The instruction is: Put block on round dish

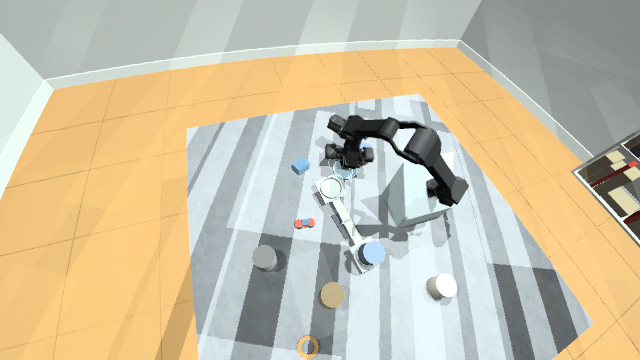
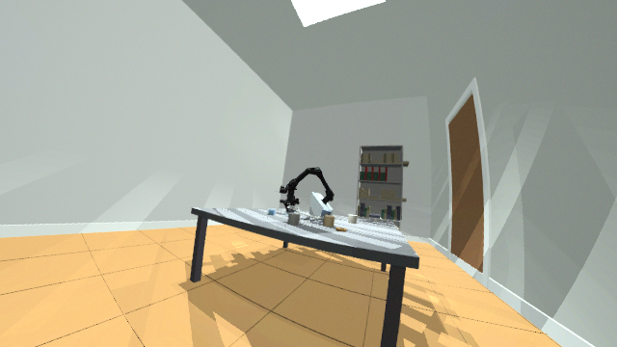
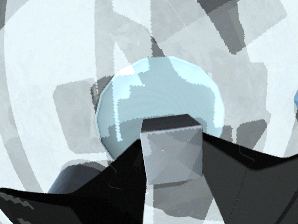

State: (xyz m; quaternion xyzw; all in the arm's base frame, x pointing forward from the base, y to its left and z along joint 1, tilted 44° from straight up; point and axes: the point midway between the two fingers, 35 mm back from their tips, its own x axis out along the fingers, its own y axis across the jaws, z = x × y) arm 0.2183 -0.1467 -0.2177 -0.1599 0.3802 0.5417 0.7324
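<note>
Counts, top view: one balance (image 1: 345, 215), one blue cup (image 1: 372, 253) on its lower end. A blue sliver behind the arm at upper centre could be a second cup, can't tell. One round dish (image 1: 345, 172), one grey block (image 3: 172, 152) – the block seen only in the wrist view. One blue cube (image 1: 300, 165), one red toy car (image 1: 304, 223), one orange ring (image 1: 307, 346) at bottom centre. Three short cylinders – grey (image 1: 264, 257), tan (image 1: 332, 295), white (image 1: 442, 286).
</note>
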